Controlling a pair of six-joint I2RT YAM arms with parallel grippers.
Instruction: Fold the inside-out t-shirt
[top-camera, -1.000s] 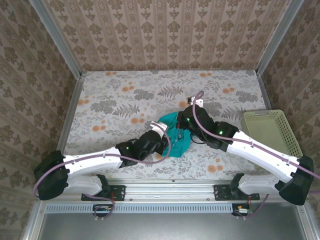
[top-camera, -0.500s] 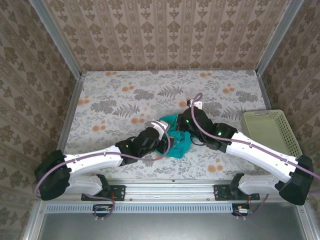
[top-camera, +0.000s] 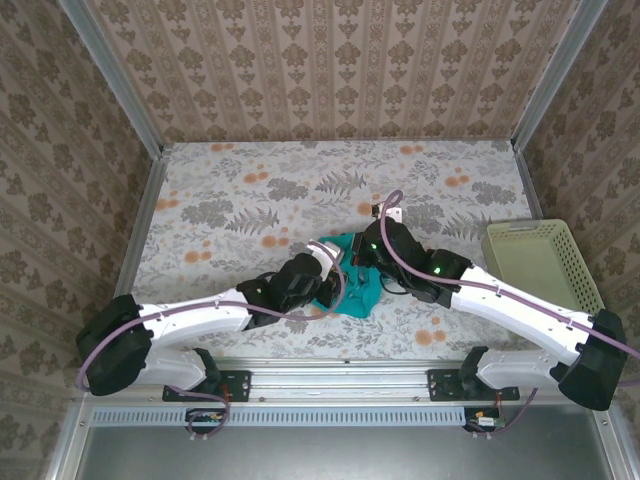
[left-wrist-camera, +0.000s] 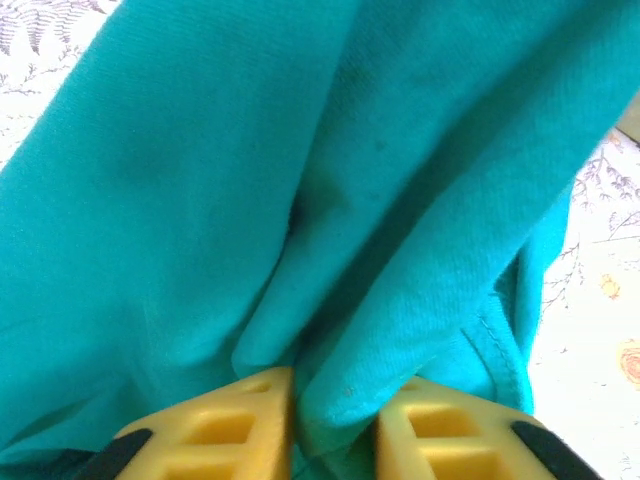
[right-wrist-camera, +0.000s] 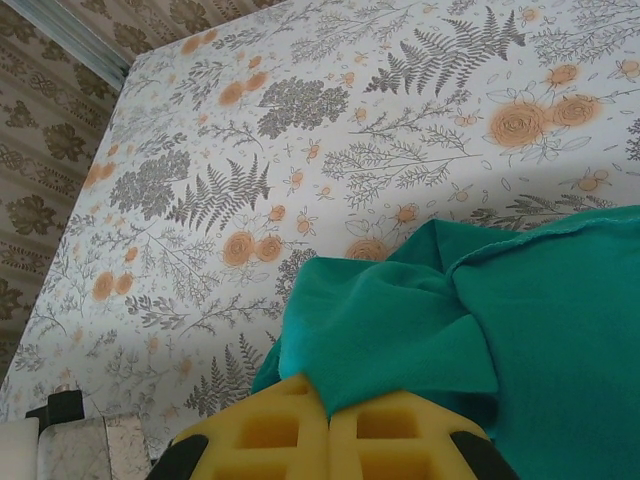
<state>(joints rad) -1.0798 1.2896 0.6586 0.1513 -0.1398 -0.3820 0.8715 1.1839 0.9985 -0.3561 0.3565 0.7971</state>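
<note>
The inside-out t-shirt (top-camera: 356, 285) is a bunched teal cloth hanging from my right gripper over the flowered table, near the front and just right of the middle. Both grippers meet at it. In the top view my left gripper (top-camera: 328, 272) reaches in from the left, and my right gripper (top-camera: 368, 256) comes in from the right. In the left wrist view the yellow fingers (left-wrist-camera: 225, 430) stand close on either side of a raised fold of the t-shirt (left-wrist-camera: 330, 200). My right gripper (right-wrist-camera: 328, 420) has its pads pressed together, pinching an edge of the t-shirt (right-wrist-camera: 400, 330).
A pale yellow plastic basket (top-camera: 541, 260) sits at the table's right edge. The flowered tabletop (top-camera: 250, 190) lies bare behind and to the left of the shirt. Patterned walls close in three sides.
My left gripper has slid a little forward and right into the cloth, and its jaws are closing on a fold. The right gripper stayed shut, and the shirt is bunched tighter.
</note>
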